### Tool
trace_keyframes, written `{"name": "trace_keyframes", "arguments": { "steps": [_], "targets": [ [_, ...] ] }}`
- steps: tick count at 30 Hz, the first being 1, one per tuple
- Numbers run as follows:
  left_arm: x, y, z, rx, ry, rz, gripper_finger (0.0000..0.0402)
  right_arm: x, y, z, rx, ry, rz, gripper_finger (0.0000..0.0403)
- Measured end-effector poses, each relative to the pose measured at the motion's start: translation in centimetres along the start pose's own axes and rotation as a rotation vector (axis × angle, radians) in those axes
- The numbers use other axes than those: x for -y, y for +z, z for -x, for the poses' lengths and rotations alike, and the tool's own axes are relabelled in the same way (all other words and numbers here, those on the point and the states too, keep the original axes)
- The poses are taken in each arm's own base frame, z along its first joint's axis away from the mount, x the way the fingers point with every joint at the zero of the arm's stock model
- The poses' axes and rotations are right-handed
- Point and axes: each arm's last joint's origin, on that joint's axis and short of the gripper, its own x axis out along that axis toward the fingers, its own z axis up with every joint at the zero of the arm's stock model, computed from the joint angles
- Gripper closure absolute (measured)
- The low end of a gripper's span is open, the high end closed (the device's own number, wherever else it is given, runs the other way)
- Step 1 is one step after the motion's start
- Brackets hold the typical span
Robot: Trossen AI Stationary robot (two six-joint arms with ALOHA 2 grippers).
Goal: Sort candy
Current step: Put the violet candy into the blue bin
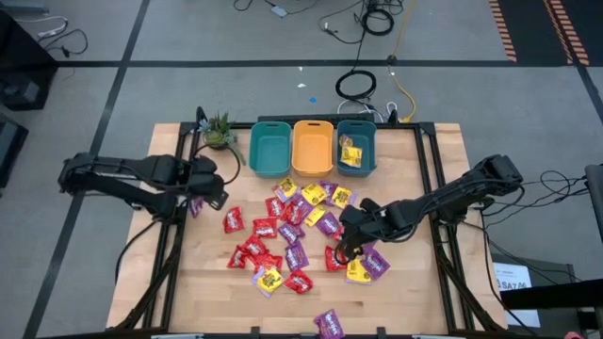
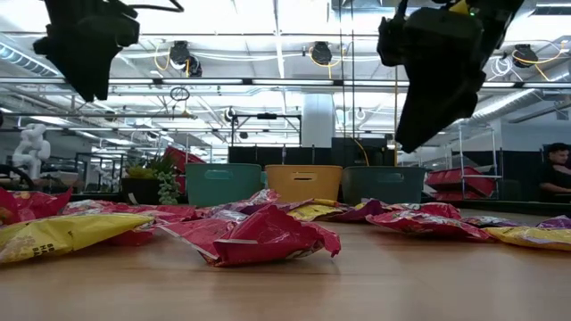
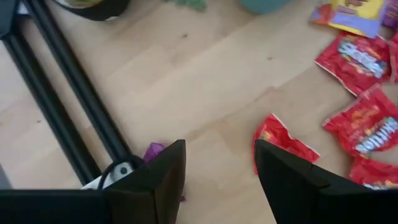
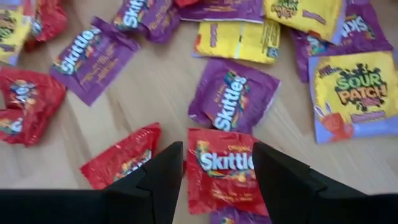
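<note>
- Nearest, alone at the near edge of the counter [image 1: 188, 301]: one purple packet [image 1: 330, 323], flat and shiny, well apart from the others.
- Then the main heap of candy [image 1: 292, 235] in the middle of the pale wooden counter: small foil packets in red, purple and yellow, some overlapping, some crumpled and puffed up, as seen in the low view.
- At the right side of the heap, the right tool [image 4: 214, 149], released, fingers spread and hanging above a red Skittles packet [image 4: 221, 171] without touching it. Nothing grasped.
- Step in hand, by judgement: picking the next packet for sorting, most probably this red one.
- Next move calls for going straight down, fingers on both sides of the red packet, and pinching only it. Purple neighbour [image 4: 233, 102] just beside, so some risk of taking two. Thin slippery foil, easy to slide on the smooth wood.
- At the left side of the counter, the left tool [image 3: 217, 149], also released and empty, raised over bare wood; a small purple packet [image 3: 153, 151] just beside one finger, not between them.
- Farthest, in a row at the far edge: a teal bin [image 1: 270, 151], an orange bin [image 1: 313, 148] and a second teal bin [image 1: 367, 141], rigid plastic with rounded corners. Only the right one holding yellow packets [image 1: 350, 153].
- Left of the bins, a small potted plant [image 1: 220, 132].
- Most of the sorting not yet done.
</note>
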Motion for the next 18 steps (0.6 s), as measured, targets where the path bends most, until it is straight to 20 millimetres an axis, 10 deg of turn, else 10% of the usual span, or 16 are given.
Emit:
{"name": "trace_keyframes", "arguments": {
  "steps": [9, 18],
  "targets": [
    [-1.7, 2.2, -1.4, -0.087, -0.015, -0.027, 0.0201, -0.2, 0.1, 0.0, 0.008, 0.016, -0.042, 0.0218],
    [-2.4, 1.3, -7.3, -0.233, -0.100, -0.021, 0.0201, -1.0, -0.2, 0.3, 0.033, 0.062, -0.062, 0.0218]
  ]
}}
